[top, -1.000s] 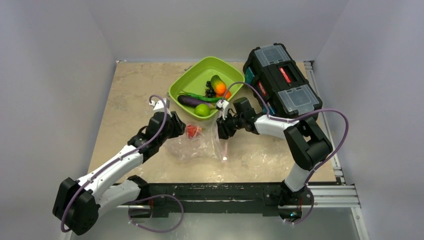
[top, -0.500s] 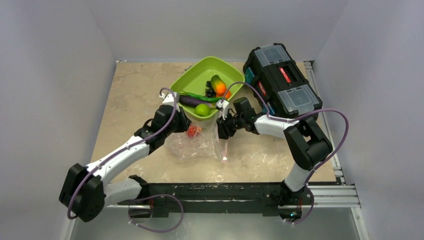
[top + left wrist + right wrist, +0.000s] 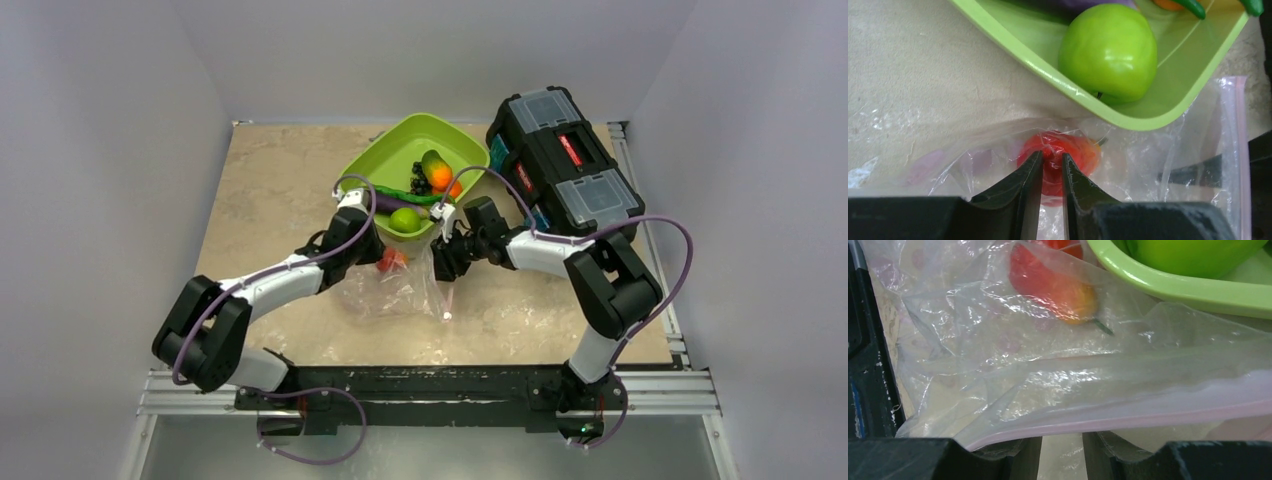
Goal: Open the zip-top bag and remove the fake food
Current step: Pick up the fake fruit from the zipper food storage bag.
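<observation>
The clear zip-top bag lies flat in front of the green tray, its pink zip strip on the right. One piece of fake food, a red-and-orange pepper, is still inside it. My left gripper is nearly closed just above the pepper, crinkled plastic between its tips. My right gripper is at the bag's mouth, jaws apart. The pink strip drapes over its fingertips and hides them. Eggplant, lime, orange and grapes lie in the tray.
A black toolbox stands at the back right, close behind my right arm. The tray's near corner overhangs the bag beside the pepper. White walls enclose the table on three sides.
My left arm reached down and right to the pepper, and its jaws narrowed just above it. The right arm and the bag's mouth stayed where they were.
</observation>
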You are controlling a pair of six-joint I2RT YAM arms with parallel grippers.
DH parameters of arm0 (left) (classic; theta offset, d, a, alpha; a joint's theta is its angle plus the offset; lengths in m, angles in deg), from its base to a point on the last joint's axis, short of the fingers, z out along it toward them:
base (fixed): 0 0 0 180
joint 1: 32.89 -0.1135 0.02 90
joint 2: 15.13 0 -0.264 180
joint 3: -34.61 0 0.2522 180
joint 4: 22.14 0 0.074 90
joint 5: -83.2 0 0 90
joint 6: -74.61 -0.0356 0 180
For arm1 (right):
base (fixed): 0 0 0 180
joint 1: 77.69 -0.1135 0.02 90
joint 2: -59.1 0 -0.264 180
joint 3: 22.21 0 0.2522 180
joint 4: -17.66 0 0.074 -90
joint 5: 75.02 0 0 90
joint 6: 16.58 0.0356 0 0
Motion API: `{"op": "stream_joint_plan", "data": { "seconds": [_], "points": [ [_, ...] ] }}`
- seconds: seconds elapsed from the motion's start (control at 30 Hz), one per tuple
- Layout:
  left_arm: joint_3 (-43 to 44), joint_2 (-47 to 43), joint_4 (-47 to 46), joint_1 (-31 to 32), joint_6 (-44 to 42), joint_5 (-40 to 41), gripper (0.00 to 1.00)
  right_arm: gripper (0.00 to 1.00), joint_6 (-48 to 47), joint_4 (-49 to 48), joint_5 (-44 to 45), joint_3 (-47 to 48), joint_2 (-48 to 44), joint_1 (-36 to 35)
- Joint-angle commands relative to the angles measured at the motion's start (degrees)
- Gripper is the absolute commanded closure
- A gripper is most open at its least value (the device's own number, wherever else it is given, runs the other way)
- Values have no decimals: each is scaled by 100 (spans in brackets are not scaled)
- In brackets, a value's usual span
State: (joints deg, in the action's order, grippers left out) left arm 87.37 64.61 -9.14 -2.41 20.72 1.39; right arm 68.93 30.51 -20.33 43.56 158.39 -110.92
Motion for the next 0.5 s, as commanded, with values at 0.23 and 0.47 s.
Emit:
{"op": "stream_joint_plan", "data": {
  "seconds": [0.23, 0.47],
  "points": [
    [-395, 546, -1060, 16, 467, -984, 82, 51, -542, -67, 93, 150, -173, -134],
    [-699, 689, -1405, 125, 836, -1602, 85, 47, -1226, 66, 524, 165, -439, -405]
  ]
}}
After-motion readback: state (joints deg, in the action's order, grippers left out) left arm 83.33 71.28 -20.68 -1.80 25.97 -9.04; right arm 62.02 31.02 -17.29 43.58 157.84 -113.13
